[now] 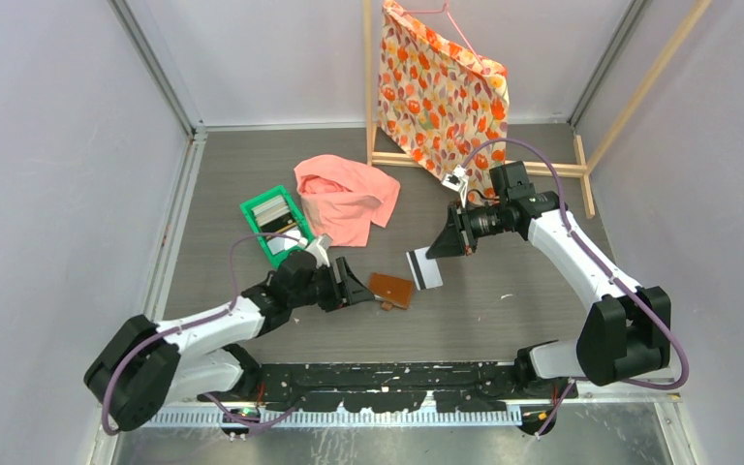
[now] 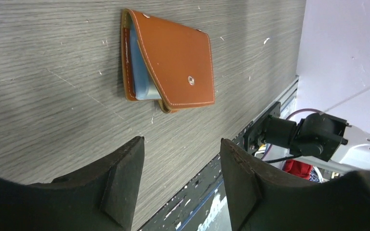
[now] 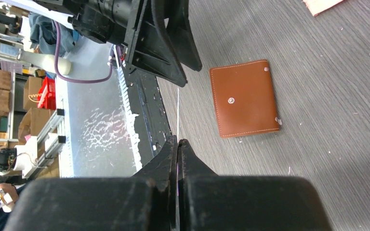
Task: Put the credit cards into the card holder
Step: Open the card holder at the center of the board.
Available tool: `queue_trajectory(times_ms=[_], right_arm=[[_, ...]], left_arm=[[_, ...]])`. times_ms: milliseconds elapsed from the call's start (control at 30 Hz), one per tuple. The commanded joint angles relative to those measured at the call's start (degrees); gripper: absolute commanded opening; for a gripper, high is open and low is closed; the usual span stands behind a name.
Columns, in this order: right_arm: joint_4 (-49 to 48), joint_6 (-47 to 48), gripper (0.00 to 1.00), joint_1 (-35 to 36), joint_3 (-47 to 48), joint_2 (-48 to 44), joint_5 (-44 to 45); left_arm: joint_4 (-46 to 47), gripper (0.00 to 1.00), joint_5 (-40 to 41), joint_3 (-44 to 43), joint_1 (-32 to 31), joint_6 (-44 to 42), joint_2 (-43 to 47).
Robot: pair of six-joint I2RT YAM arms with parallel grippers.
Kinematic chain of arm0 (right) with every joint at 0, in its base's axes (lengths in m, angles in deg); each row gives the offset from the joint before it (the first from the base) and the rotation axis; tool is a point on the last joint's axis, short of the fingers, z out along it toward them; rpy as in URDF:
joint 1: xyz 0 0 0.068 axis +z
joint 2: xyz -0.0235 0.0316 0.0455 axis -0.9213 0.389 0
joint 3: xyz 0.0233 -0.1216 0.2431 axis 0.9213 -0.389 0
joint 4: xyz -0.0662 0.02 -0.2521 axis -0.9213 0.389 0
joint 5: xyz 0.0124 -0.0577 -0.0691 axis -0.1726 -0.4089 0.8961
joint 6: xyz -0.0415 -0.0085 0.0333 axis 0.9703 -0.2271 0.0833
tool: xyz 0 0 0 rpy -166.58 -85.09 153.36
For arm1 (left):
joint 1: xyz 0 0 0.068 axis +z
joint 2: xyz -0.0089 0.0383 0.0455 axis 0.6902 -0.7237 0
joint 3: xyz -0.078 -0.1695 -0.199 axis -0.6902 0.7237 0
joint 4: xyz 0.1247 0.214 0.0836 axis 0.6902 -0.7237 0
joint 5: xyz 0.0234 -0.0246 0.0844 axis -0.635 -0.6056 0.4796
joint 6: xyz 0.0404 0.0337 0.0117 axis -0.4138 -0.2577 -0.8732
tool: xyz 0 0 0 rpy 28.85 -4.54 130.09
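Note:
The card holder (image 1: 390, 290) is a brown leather wallet lying folded on the grey table, its snap stud facing up. In the left wrist view the card holder (image 2: 171, 65) gapes slightly along one edge, showing a pale blue-grey lining (image 2: 139, 72). My left gripper (image 1: 356, 288) stands open just left of it, nothing between its fingers (image 2: 125, 168). My right gripper (image 1: 443, 247) is shut on a white credit card (image 1: 424, 270) with a dark stripe, held above the table right of the wallet. In the right wrist view that card (image 3: 178, 110) shows edge-on as a thin line, the wallet (image 3: 244, 98) beyond it.
A green plastic tray (image 1: 255, 208) with more cards (image 1: 273, 208) sits behind the left arm. A pink cloth (image 1: 347, 197) lies beside it. A floral cloth (image 1: 441, 92) hangs on a wooden rack (image 1: 542, 167) at the back.

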Motion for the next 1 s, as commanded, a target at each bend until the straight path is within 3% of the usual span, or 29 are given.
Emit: queue_trajectory(times_ms=[0,233,433,700,967], right_arm=[[0.6,1.7,0.01,-0.1,2.4,-0.4,-0.5],[0.9,2.0,0.01,0.0,2.5,-0.5,-0.8],[1.4,2.4,0.01,0.0,2.6,-0.5,-0.8],[1.9,3.0,0.01,-0.1,2.9,-0.7,-0.9],[5.1,7.3,0.01,0.0,3.5,-1.2,1.1]], left_arm=[[11.5,0.61,1.0,-0.1,-0.7,3.8,-4.6],[14.6,0.59,3.5,-2.5,-1.1,5.0,-11.5],[15.5,0.42,3.6,-6.0,-1.1,5.1,-15.3],[10.9,0.31,2.7,-12.6,-1.1,1.7,-19.1],[12.7,0.31,-0.7,-20.7,-1.0,1.5,-30.4]])
